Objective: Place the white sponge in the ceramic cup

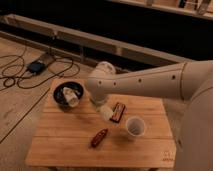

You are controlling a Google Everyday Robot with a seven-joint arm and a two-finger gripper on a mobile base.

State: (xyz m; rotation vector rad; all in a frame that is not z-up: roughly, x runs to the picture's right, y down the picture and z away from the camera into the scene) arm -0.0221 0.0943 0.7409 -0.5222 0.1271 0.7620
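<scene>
The white sponge (106, 114) is a small off-white block near the middle of the wooden table (65, 147), left of a dark red bar. My gripper (103, 107) hangs from the white arm's wrist (100, 85) and holds the sponge. I cannot tell whether the sponge rests on the table or is lifted. The ceramic cup (135, 126) stands upright to the right of the sponge and nearer the front, a short gap away, its dark inside showing.
A black bowl (59, 100) at the table's back left holds a lumpy white mug-like object (70, 96). A dark red bar (118, 111) lies beside the sponge. A reddish-brown oblong object (99, 138) lies near the front. Cables and a box (37, 66) lie on the floor at the left.
</scene>
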